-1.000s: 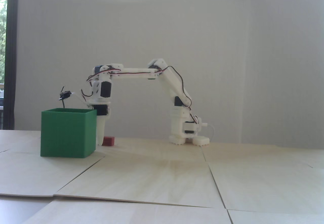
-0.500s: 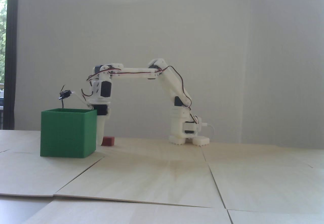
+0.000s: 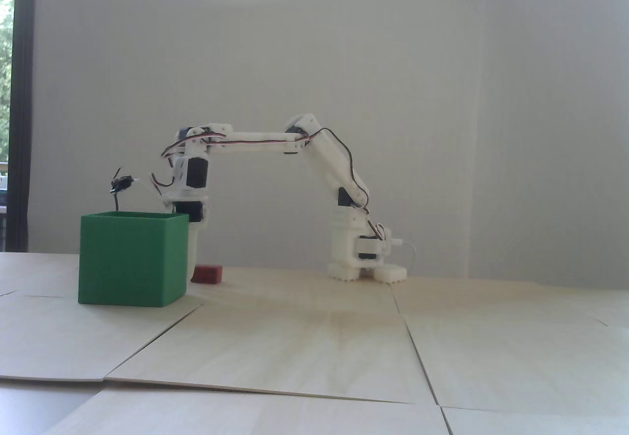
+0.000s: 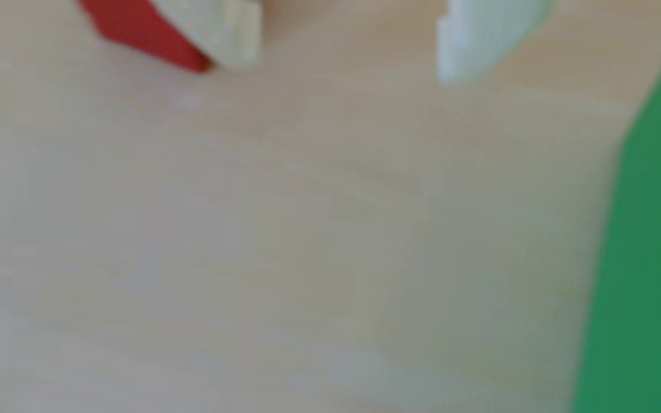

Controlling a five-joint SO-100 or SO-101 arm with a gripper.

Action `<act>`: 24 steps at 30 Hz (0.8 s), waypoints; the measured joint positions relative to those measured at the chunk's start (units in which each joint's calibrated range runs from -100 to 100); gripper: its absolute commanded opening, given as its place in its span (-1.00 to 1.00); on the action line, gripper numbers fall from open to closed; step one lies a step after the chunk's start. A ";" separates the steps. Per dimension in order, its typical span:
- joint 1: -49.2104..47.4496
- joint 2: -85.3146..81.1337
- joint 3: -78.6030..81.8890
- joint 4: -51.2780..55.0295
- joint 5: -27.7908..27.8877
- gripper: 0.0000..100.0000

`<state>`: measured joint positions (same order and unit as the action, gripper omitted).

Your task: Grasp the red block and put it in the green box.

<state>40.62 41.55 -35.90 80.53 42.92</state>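
The small dark red block (image 3: pixel 207 274) lies on the table just right of the green box (image 3: pixel 132 258) in the fixed view. My white gripper (image 3: pixel 192 268) points straight down between the two, low over the table, its fingers partly hidden behind the box's right wall. The blurry wrist view shows the gripper (image 4: pixel 345 67) open, with only bare table between its two tips. There the red block (image 4: pixel 142 31) sits outside the gap, against the outer side of the left fingertip (image 4: pixel 233 35). The green box (image 4: pixel 654 258) fills the right edge.
The arm's white base (image 3: pixel 366 270) stands at the back of the pale wooden table (image 3: pixel 314 346), to the right of the block. My black wrist camera on its thin mount shows above and behind the box. Coloured dots are stuck on the white wall (image 3: pixel 314 61).
The wrist and gripper have shifted a little to the left, further behind the box's right wall. More of the red block now shows to the right of the fingers.
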 measured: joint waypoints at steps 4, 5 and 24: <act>3.06 0.00 0.00 0.00 0.00 -0.68; 3.59 0.00 0.00 0.00 0.00 -0.68; 5.88 0.00 0.00 0.00 -1.44 -0.68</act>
<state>46.50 41.55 -35.90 80.53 41.48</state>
